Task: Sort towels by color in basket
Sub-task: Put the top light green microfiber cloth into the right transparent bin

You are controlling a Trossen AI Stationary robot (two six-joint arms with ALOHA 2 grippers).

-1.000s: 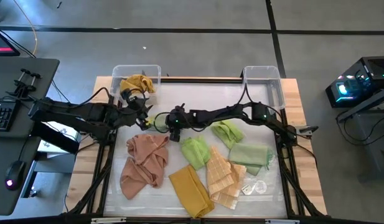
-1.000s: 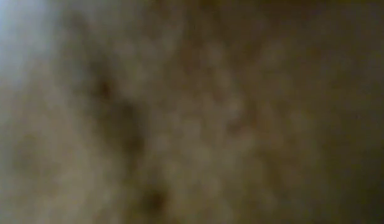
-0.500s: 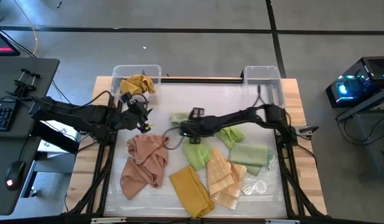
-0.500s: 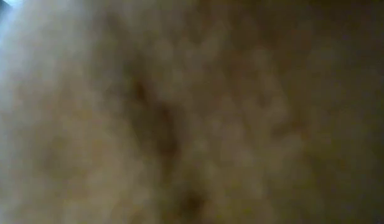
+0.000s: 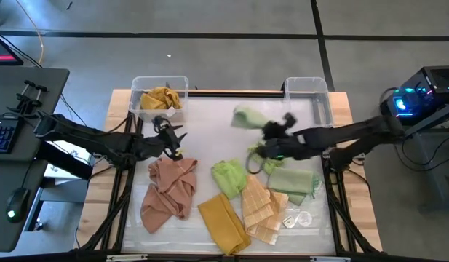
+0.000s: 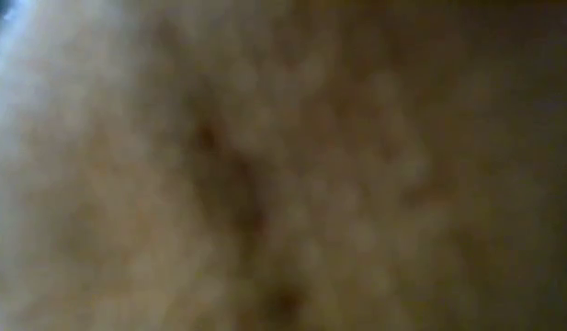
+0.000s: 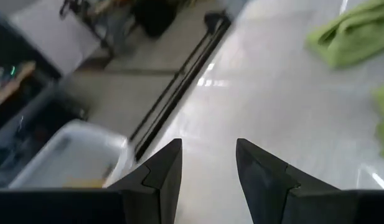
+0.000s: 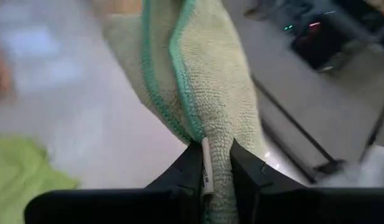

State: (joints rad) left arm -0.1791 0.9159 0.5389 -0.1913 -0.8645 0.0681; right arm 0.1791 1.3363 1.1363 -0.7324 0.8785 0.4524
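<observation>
My right gripper (image 5: pixel 263 131) (image 8: pixel 210 154) is over the table's middle, shut on a light green towel (image 5: pixel 246 116) with teal-stitched hems. My left gripper (image 5: pixel 170 141) (image 7: pixel 207 165) stands open and empty above the far edge of a crumpled salmon pink towel (image 5: pixel 169 191). A mustard yellow towel (image 5: pixel 160 97) lies in the left clear basket (image 5: pixel 137 86). On the table lie another light green towel (image 5: pixel 228 177), a mustard yellow one (image 5: pixel 223 224), a pale orange checked one (image 5: pixel 259 207) and a sage green one (image 5: pixel 291 180). The low view is blocked by blurred brownish cloth. My right gripper pinches a bunched part of the light green towel (image 8: pixel 207 134) between its two fingers, where two teal-stitched hems run together. A small white label (image 8: pixel 206 167) sits in the gap. The fingers reach in from the table's right side. The towel is lifted clear of the table.
A second clear basket (image 5: pixel 309 89) stands at the far right corner. A bit of clear plastic (image 5: pixel 300 218) lies near the front right. My right arm (image 5: pixel 333 137) spans the right half of the table above a light green towel (image 5: pixel 262 159).
My right gripper has drawn back from beside my left gripper toward the table's right and far edge. The light green towel has gone with it and is now lifted clear of the table.
</observation>
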